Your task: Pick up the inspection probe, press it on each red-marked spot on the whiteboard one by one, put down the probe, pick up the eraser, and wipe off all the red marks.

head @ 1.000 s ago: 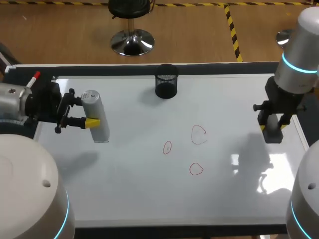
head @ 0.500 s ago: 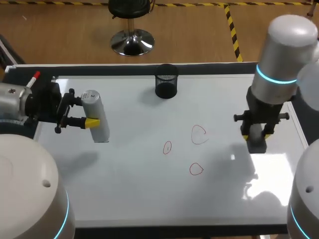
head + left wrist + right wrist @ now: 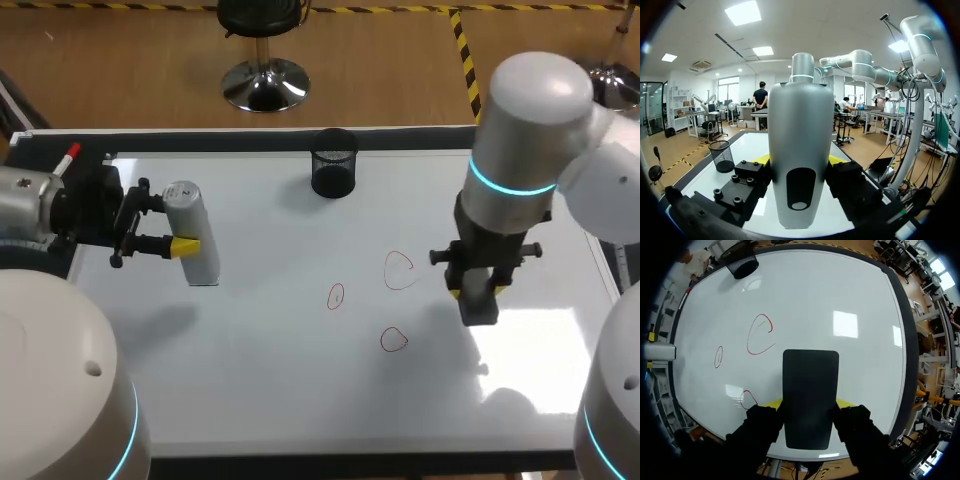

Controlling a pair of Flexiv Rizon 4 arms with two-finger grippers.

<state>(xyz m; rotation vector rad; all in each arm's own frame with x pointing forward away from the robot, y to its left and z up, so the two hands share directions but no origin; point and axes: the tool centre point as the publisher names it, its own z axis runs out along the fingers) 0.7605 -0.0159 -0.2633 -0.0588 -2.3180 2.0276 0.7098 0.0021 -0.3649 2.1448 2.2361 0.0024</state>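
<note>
Right fingers (image 3: pixel 844 402) are closed on the dark eraser (image 3: pixel 810 390), one yellow tip on each long side near its back end, and the block sticks out ahead of them, pad face toward the whiteboard (image 3: pixel 260 390). The eraser hangs over the whiteboard just beside the three red marks: the big loop (image 3: pixel 399 270), the small oval (image 3: pixel 335 296) and the near loop (image 3: pixel 393 340). I can't tell whether it touches the surface yet. It reads as light and stiff with a softer wiping face, so the side grip looks fine, but keep it flat or only one edge will wipe. Left fingers (image 3: pixel 761 159) are clamped on the grey inspection probe (image 3: pixel 801 150), low on its body from both sides. It is held upright over the left of the tabletop, well apart from the marks, with its base clear of the board. The probe looks rigid, smooth and tall, so it is probably slippery and tippy. Hold it low or at mid-body, and don't knock it when you let go. A black mesh cup (image 3: pixel 333 175) sits at the far edge of the board, and I can't make out anything inside it. A red-capped marker (image 3: pixel 68 158) lies at the far left corner, outside the cup.
</note>
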